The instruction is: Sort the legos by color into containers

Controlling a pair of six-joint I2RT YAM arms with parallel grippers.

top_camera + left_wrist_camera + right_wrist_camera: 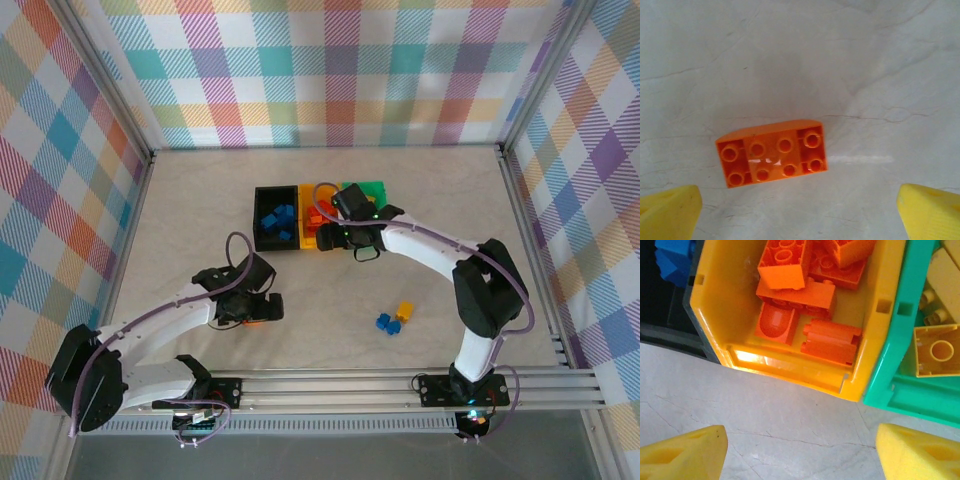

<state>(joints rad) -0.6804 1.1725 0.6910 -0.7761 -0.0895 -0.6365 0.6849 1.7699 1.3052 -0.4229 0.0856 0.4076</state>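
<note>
While your left pincer (800, 216) is hanging wide open over the pale marbled tabletop (790, 55), gripping nothing, a small orange studded plastic brick (772, 160) is lying studs-up at frame centre, ahead of its yellow fingertips (670, 210) and touching neither. Your right pincer (800, 455) is hovering, likewise spread and empty, just before the yellow-orange plastic bin (725, 305), which is holding orange bricks (795, 295). The green plastic bin (890, 385) beside it is holding yellow bricks (940, 350). A loose blue brick (386, 323) and a loose yellow brick (404, 311) are sitting lower right in the top view.
</note>
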